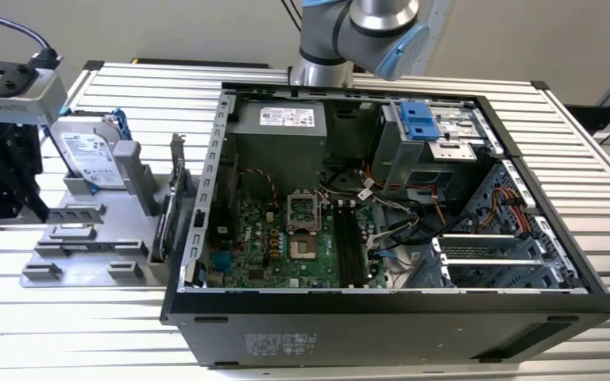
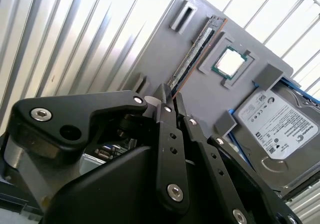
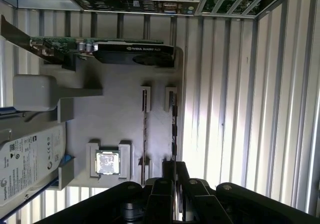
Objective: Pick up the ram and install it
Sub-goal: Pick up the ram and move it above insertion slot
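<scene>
The ram is a thin green stick with black chips, held on edge above the grey parts tray. In the first wrist view the ram runs along the tray's edge. My gripper holds the ram's near end, its black fingers closed on it. The first wrist view has the gripper lined up with the stick. In the exterior view the gripper hangs over the tray at the exterior view's left.
A processor chip and a silver hard drive in a blue frame sit on the same tray, with a dark expansion card at its far end. The open computer case with its green motherboard lies to the exterior view's right.
</scene>
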Action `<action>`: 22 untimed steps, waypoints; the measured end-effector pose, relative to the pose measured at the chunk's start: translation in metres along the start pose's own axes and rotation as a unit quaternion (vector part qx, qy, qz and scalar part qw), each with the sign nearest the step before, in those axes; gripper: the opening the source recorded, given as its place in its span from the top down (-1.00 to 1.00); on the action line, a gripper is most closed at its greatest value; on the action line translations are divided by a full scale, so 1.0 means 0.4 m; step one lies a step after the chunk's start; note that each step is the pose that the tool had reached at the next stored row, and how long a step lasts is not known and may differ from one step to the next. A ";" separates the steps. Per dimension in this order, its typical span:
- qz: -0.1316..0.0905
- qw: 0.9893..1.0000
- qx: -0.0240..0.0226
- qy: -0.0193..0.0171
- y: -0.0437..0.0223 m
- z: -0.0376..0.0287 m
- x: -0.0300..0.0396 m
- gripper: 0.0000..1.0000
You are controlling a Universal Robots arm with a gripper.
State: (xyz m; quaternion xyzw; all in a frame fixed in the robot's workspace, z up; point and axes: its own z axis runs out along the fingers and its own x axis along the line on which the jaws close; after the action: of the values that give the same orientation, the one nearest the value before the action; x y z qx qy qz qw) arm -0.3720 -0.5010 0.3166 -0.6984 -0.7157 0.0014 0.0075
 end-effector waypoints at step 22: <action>0.000 1.000 0.000 0.000 0.000 -0.035 0.000 1.00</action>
State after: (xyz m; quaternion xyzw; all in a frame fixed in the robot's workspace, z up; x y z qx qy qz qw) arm -0.3720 -0.5010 0.3306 -0.6984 -0.7157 0.0014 0.0075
